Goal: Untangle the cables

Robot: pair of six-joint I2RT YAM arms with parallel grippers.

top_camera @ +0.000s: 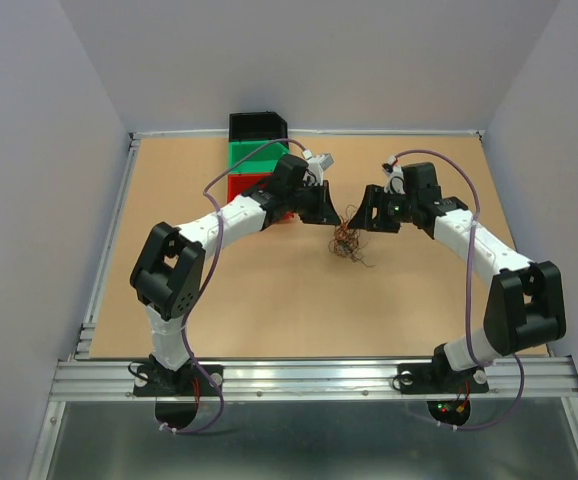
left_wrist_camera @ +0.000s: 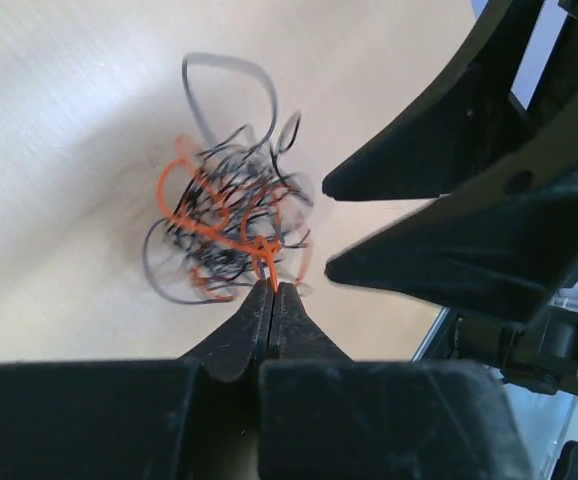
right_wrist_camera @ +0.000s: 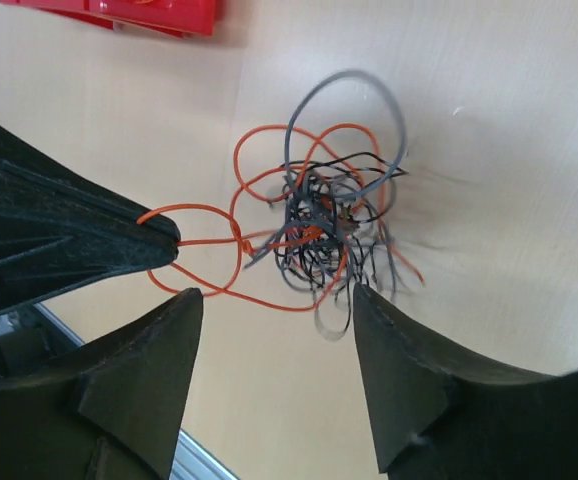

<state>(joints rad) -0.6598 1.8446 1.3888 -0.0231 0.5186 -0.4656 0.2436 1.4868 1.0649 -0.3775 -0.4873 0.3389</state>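
The cables (top_camera: 347,243) are a wispy clump of thin orange, black and grey wires hanging above mid-table. My left gripper (left_wrist_camera: 271,286) is shut on an orange wire (left_wrist_camera: 266,262) at the clump's upper edge. In the right wrist view, its tip (right_wrist_camera: 157,236) holds an orange loop pulled out from the clump (right_wrist_camera: 324,225). My right gripper (right_wrist_camera: 277,295) is open and empty, its fingers apart just above and beside the clump. Its fingers (left_wrist_camera: 439,265) also show in the left wrist view. From above, both grippers (top_camera: 337,216) (top_camera: 361,221) meet over the clump.
Three plastic bins stand in a row at the back left: black (top_camera: 258,126), green (top_camera: 254,154) and red (top_camera: 244,187), the red one just behind the left arm. A corner of the red bin (right_wrist_camera: 139,12) shows in the right wrist view. Metal rails edge the table.
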